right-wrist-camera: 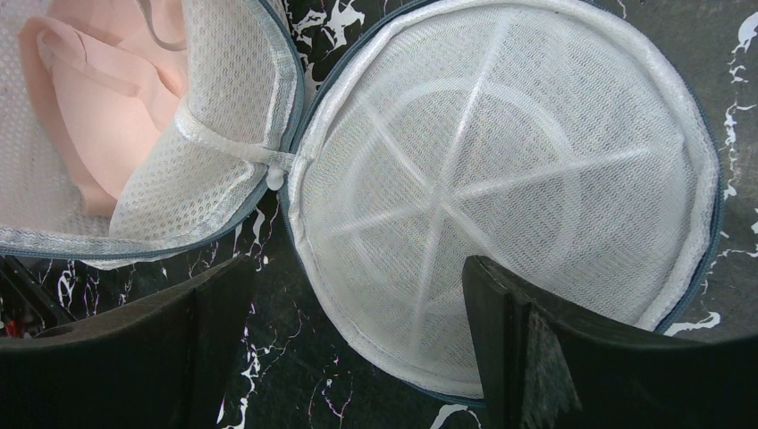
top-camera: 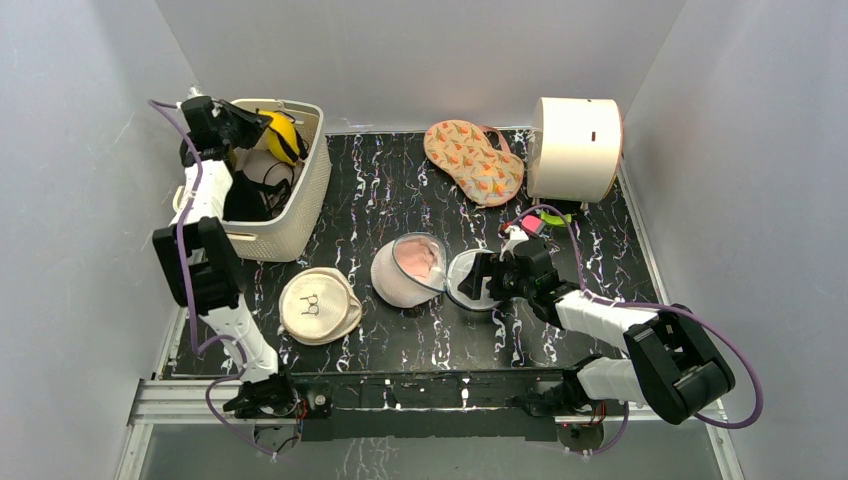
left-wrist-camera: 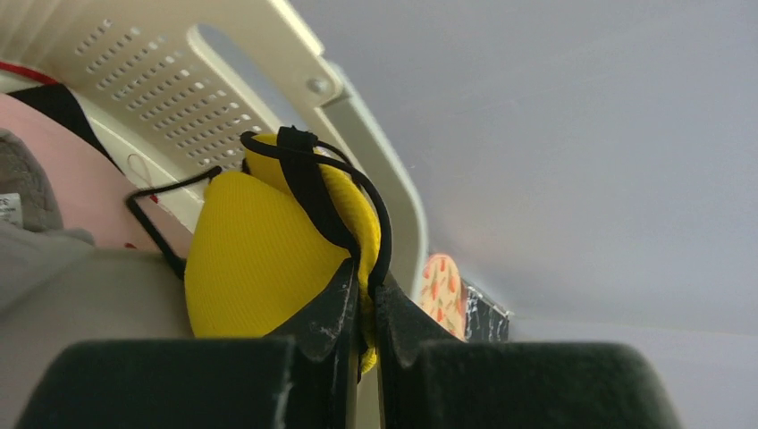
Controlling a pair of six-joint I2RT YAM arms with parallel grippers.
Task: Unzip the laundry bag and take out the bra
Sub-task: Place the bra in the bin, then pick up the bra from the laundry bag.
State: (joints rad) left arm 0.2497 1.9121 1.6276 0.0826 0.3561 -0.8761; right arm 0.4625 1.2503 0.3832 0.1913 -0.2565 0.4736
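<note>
The round white mesh laundry bag (top-camera: 405, 285) lies unzipped on the black marbled table (top-camera: 390, 180), only the right half spread flat and pale pink fabric (right-wrist-camera: 98, 116) in its left half. The right gripper (right-wrist-camera: 353, 268) hovers over the empty half with jaws wide apart. The left gripper (left-wrist-camera: 366, 286) is clamped on the yellow padded bra with black strap (left-wrist-camera: 259, 259), over the cream perforated basket (top-camera: 300, 215)

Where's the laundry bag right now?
In the top view, the laundry bag lies open mid-table, right of the beige pouch; the right gripper hovers open over its right half.
</note>
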